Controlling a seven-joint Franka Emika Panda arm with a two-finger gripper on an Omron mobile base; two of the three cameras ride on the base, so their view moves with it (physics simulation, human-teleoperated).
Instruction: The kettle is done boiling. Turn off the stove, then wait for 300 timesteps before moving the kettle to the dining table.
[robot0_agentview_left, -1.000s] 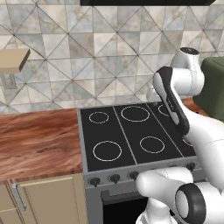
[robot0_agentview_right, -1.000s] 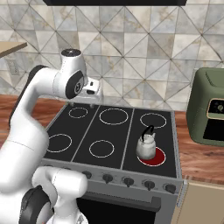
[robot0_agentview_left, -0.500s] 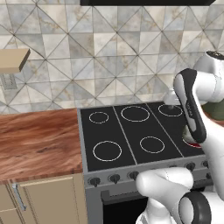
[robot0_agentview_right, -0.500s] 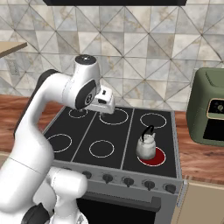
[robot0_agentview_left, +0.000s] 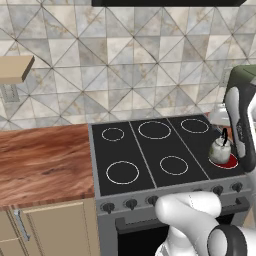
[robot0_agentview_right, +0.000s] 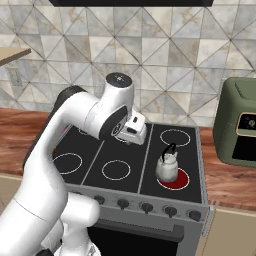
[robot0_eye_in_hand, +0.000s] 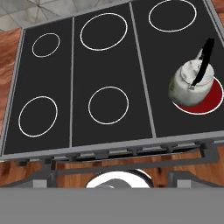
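The fingers are spread wide and empty; the gripper (robot0_agentview_right: 134, 131) has been swung rightward above the stove (robot0_agentview_right: 120, 155). The kettle (robot0_agentview_right: 167, 167) sits on its still-red front-right burner (robot0_eye_in_hand: 205, 99), so the knobs (robot0_agentview_right: 146, 207) remain unturned.

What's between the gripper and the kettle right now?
Nothing but bare black stove glass separates the gripper from the kettle, seen in the right base view.

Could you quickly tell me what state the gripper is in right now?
Gripper: open, holding nothing, raised above the stove, apart from the kettle.
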